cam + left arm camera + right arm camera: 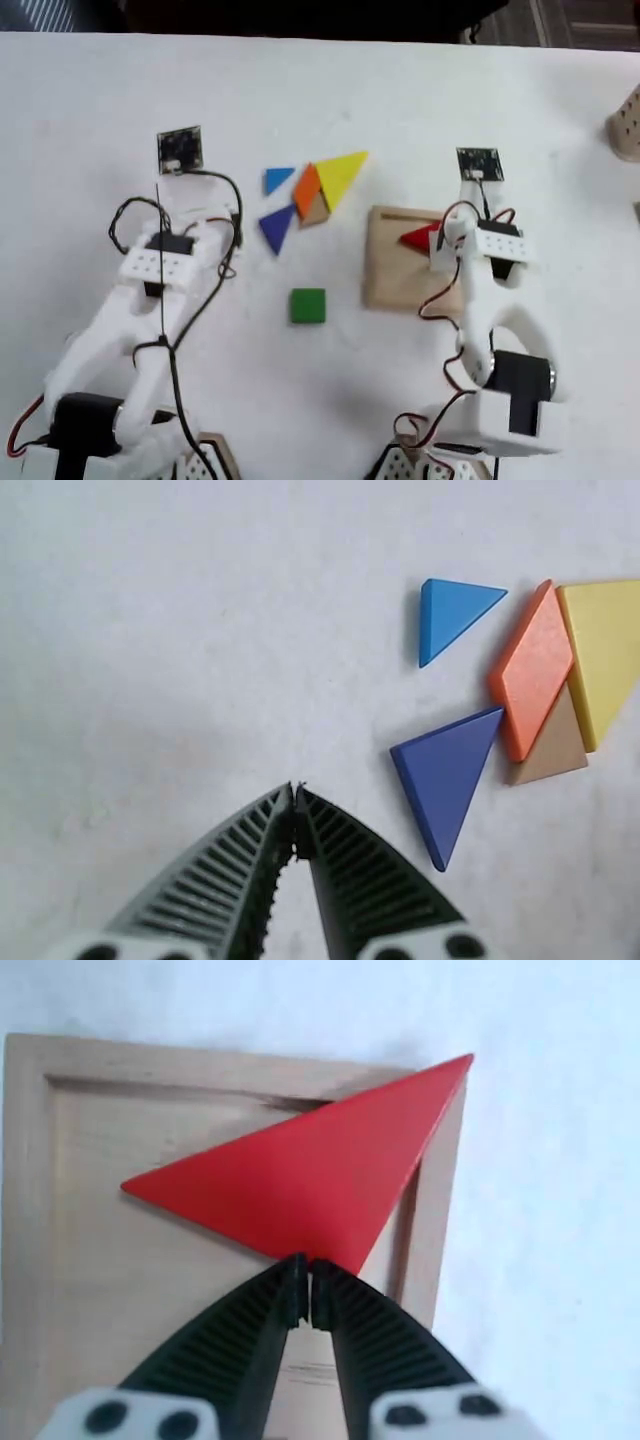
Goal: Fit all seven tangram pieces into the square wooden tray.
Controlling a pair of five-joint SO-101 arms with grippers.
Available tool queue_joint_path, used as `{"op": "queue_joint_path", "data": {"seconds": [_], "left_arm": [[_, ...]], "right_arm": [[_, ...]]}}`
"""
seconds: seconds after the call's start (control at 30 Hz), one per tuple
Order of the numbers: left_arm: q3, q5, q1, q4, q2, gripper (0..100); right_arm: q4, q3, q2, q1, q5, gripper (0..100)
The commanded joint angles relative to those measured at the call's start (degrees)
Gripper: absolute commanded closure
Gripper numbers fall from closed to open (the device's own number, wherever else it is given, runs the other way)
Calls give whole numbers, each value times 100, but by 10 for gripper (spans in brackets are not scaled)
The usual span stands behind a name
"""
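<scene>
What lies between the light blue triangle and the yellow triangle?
The orange parallelogram, touching the yellow triangle; the high and left wrist views show it.

bright, even, diffuse light across the white table [330, 90], shadows soft, faint and short

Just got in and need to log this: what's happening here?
The right gripper is shut and empty at the red triangle, which lies askew on the tray, one tip past the rim. The left gripper is shut and empty above the table, beside a cluster of five pieces. The green square lies apart, outside the tray.
</scene>
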Motion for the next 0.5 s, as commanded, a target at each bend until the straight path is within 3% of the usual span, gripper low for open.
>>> {"op": "queue_joint_path", "data": {"seconds": [0.0,0.1,0.47], "left_arm": [[-35,-44,-57,-167,-251,979],[-35,-44,-57,-167,-251,979],[-35,-44,-57,-167,-251,979]], "right_arm": [[110,-492,101,57,-79,981],[259,-668,110,251,-431,981],[198,-695,101,532,-545,981]]}}
